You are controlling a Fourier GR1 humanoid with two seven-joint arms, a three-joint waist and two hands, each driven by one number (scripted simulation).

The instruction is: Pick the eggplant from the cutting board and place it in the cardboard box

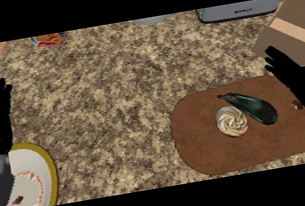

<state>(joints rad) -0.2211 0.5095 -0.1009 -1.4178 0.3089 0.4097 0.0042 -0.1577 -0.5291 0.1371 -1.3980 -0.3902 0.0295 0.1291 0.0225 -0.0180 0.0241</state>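
Eggplant point(256, 107) is lying untouched on the cutting board point(217, 155) beside a pastry point(232, 121); right hand point(303, 84), fingers apart, is hovering alongside (cardboard box point(301, 32) just beyond).

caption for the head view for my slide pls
Eggplant and a swirled pastry lie on the cutting board, cardboard box beyond; both hands open, right hand nearest.

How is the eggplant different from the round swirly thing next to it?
The eggplant is dark green-black, while the swirly pastry is pale cream. The eggplant is long with a thin stem end; the pastry is round with a spiral on top. The eggplant lies slanted, nearer the right hand; the pastry sits to its left. Both rest side by side on the brown board.
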